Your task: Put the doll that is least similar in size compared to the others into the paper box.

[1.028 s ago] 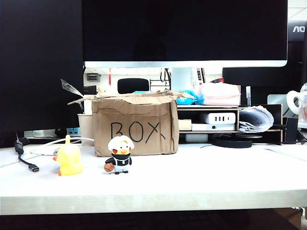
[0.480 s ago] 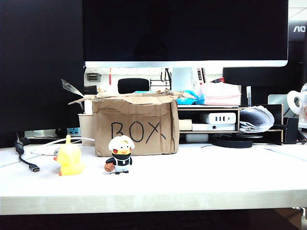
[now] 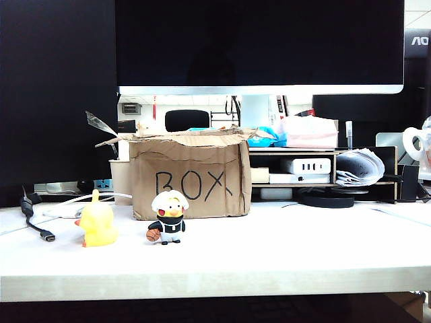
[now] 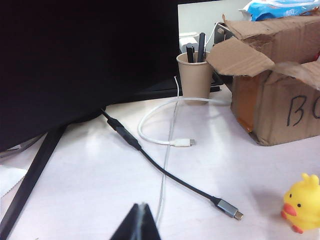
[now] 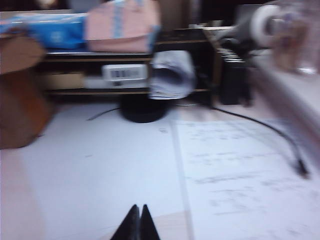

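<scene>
We see no astronaut doll anywhere; it may already lie inside the paper box [image 3: 190, 176], which stands at the back of the bench [image 3: 303, 249]. Both the left end effector [image 4: 141, 220] and right end effector [image 5: 138, 220] hang empty, tips together. We should confirm the drop. We count two dolls: one yellow duck [image 3: 97, 222], one white-capped doll [image 3: 168, 217].

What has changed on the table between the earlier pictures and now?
Nothing visibly changed. The yellow duck doll, the white-capped doll and the paper box stand where they stood, and no arm appears in the exterior view.
</scene>
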